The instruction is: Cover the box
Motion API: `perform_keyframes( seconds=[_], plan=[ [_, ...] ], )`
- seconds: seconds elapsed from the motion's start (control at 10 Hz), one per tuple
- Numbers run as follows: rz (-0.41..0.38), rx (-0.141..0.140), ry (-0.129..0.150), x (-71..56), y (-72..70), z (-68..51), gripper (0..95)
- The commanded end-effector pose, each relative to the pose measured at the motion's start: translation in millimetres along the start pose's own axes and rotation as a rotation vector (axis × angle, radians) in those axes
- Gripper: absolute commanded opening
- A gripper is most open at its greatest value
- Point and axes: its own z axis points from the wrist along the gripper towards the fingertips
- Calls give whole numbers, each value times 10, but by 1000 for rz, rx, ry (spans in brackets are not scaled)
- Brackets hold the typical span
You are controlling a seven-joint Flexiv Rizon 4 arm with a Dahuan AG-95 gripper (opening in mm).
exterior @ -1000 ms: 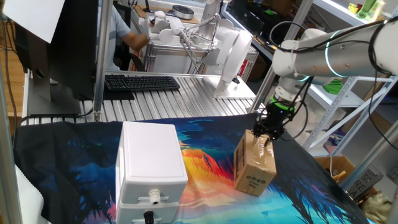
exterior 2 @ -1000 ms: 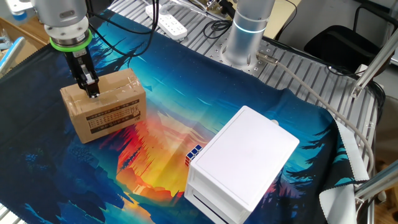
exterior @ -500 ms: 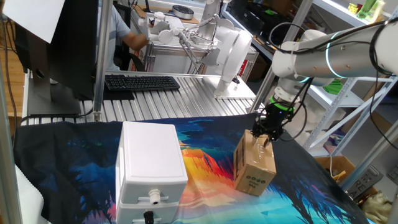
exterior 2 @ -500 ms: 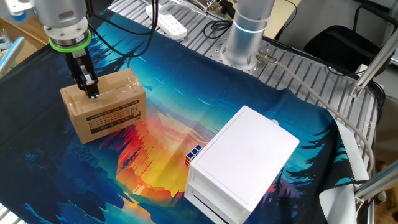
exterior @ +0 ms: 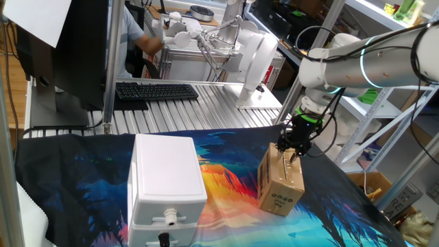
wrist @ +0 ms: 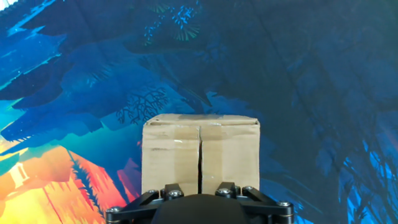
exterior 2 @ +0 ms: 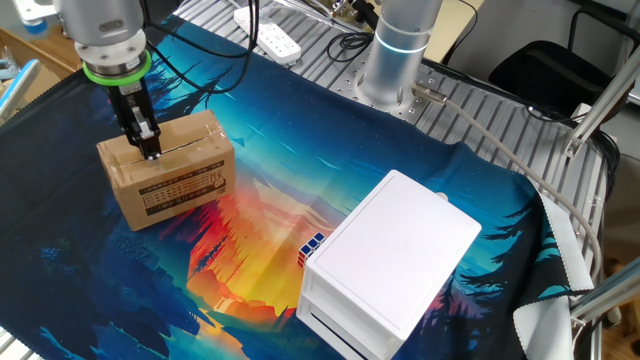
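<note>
hovering just over the box [exterior 2: 168, 170] with flaps down, the gripper [exterior 2: 147, 146] looks partly open, empty.

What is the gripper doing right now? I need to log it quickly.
Gripper: fingers apart, partly open, tips on top of the cardboard box at the flap seam, holding nothing.
</note>
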Motion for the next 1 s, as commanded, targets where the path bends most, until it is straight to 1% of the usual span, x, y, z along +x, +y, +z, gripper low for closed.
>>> perform_keyframes(
  seconds=[0.1, 0.2, 0.3, 0.4, 0.5, 0.7, 0.8, 0.9, 1.0],
  plan=[
    [-1, 6, 27, -8, 30, -248, 380],
    [1, 9, 34, 3, 55, -380, 380],
    [1, 9, 34, 7, 58, -395, 380],
    [-3, 10, 39, 63, 48, -504, 380],
    [0, 13, 40, 87, 16, -568, 380],
    [4, 19, 65, 123, -93, -716, 380],
    [9, 23, 74, 148, -178, -812, 380],
    [28, 33, 90, 167, -241, -875, 380],
    [50, 44, 100, 183, -296, -926, 380]
  ],
)
